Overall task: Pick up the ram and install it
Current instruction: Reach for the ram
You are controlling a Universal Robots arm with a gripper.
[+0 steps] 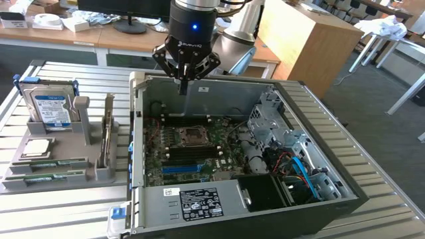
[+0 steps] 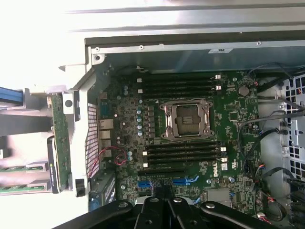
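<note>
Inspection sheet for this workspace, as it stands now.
Surface: slatted metal table carrying an open computer case and a grey holder.
Job's things: ram sticks lie in the holder; motherboard memory slots look empty.
Clutter: hard drive and processor in the holder.
Grippers: gripper shut, holding nothing, over the open case.
Cables: blue and red cables inside the case.
Surroundings: wooden desks, monitor stand.

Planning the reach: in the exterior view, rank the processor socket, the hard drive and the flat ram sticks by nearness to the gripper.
1. Processor socket, in the open case, close to the gripper.
2. Hard drive, upright at the exterior view's left.
3. Ram sticks, lying flat, lower left.
</note>
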